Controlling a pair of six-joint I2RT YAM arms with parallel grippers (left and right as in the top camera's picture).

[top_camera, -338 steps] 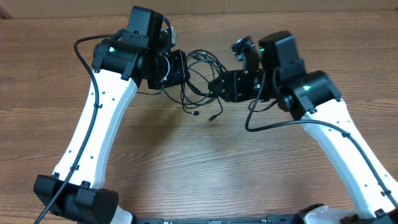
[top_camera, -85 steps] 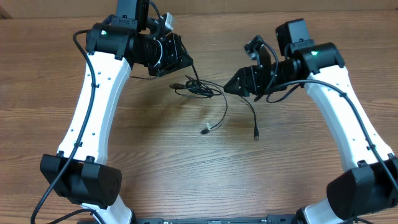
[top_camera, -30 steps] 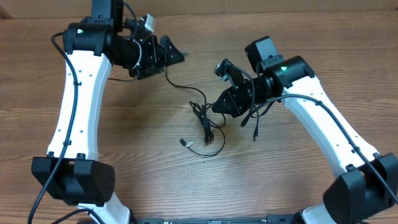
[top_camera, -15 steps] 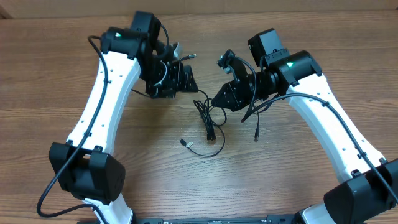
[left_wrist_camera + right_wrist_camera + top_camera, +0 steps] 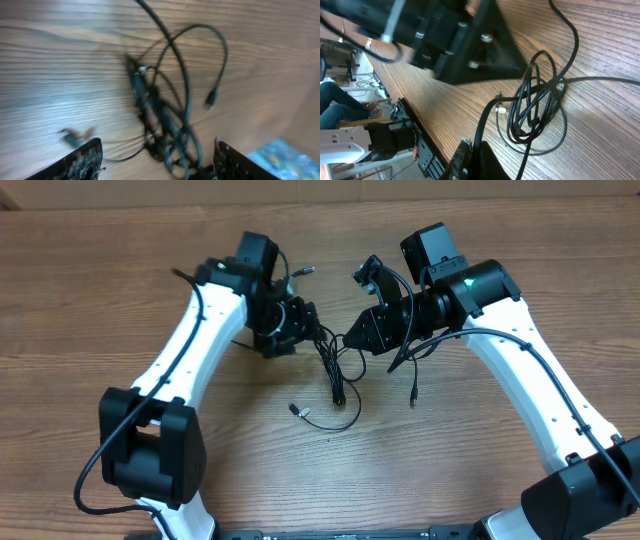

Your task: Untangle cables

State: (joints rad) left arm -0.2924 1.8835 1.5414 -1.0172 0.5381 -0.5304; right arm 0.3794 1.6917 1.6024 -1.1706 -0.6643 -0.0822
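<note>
A tangle of thin black cables (image 5: pixel 335 370) hangs above the wooden table between the two arms. One loose plug end (image 5: pixel 295 409) is in front of the tangle and another (image 5: pixel 412 395) hangs to its right. My left gripper (image 5: pixel 306 332) hovers at the tangle's left edge. In the left wrist view its gripper (image 5: pixel 157 167) stands open, the looped cables (image 5: pixel 162 117) lying between the two fingers (image 5: pixel 82 161) without touching them. My right gripper (image 5: pixel 350 342) is at the tangle's right edge. In the right wrist view that gripper (image 5: pixel 472 155) is shut on one cable strand (image 5: pixel 482 127) that runs up to the bundle (image 5: pixel 535 107).
The wooden table (image 5: pixel 100 300) carries both white arms. The left gripper's black body (image 5: pixel 465 45) fills the upper left of the right wrist view, close to the bundle. Thick black wires run along each arm.
My left arm has swung from the back left in and down to the tangle, its jaws now wider apart. The right gripper has shut on its cable and barely moved.
</note>
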